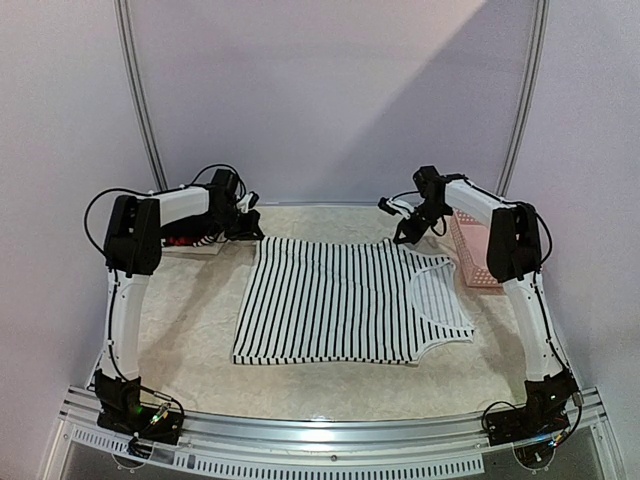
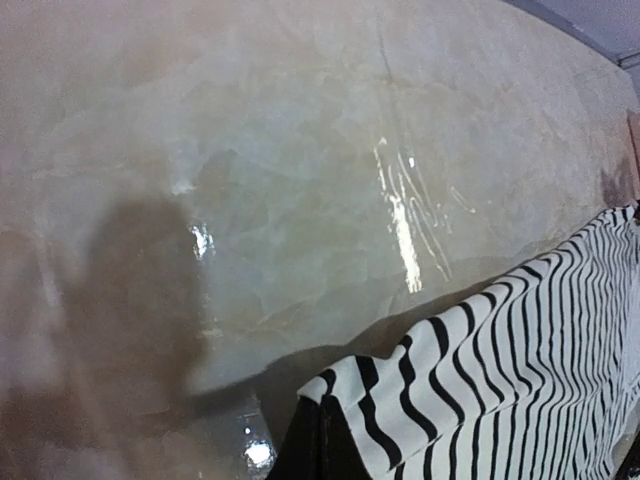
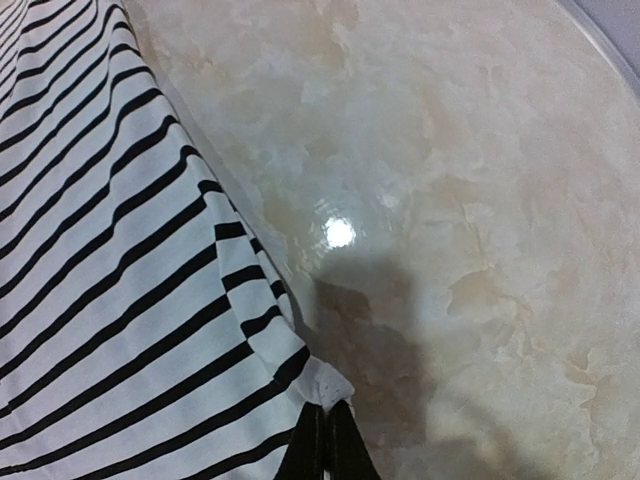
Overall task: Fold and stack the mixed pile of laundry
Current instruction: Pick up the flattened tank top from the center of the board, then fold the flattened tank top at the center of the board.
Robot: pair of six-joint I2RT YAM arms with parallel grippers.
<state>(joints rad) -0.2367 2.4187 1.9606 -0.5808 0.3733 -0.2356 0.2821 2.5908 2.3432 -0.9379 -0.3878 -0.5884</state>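
Spreading over the middle of the pale, glossy, marbled worktop (image 1: 200, 335), a black-and-white striped cloth tank top (image 1: 330, 300) lies mostly flat. Its stripes run from the near edge toward the far edge, and its scooped openings and straps point to the right edge. Only its far side is raised off the surface, drawn between the two grippers close to the worktop's far edge. The white-and-black left arm (image 1: 128, 290) rises from the near-left corner and bends inward along the far-left corner, while the matching right arm (image 1: 522, 290) mirrors it from the near-right corner. A pink perforated plastic basket (image 1: 472, 258) stands at the far-right corner, partly behind the right arm and just beside the tank top's strap end. A small patch of black cloth with red and white print shows under the left forearm at the far-left corner, mostly hidden. The black left gripper (image 1: 246, 229) is pinched together on the far-left corner of the tank top, and its wrist view shows the striped fabric (image 2: 520, 370) hanging from the dark fingertips (image 2: 318, 450) above the worktop. The black right gripper (image 1: 408, 232) is likewise clamped on the far-right corner, where the white hem of the cloth (image 3: 100, 290) bunches between its closed fingers (image 3: 322, 445).
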